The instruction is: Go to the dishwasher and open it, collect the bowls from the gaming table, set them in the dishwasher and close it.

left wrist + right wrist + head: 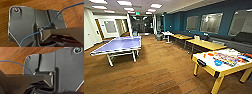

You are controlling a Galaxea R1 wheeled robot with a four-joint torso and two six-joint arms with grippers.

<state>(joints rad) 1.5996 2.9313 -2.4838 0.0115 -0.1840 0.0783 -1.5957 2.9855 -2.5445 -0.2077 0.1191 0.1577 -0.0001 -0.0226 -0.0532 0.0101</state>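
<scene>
The gaming table point(203, 58) stands at the right of the head view, white-topped on yellow legs, with colourful game boards on it. On its top lie a blue bowl point(218, 62) near the front edge and an orange bowl point(210, 54) farther back; other orange shapes at the far end are too blurred to name. The dishwasher is out of view.
A blue ping-pong table point(119, 45) stands at the left. Yellow-topped tables point(205, 44) line the dark blue right wall, with a dark sofa point(239, 40) behind them. Wide wooden floor point(159, 65) runs between them towards a corridor at the back. A thin blue cable point(37, 32) crosses both wrist views.
</scene>
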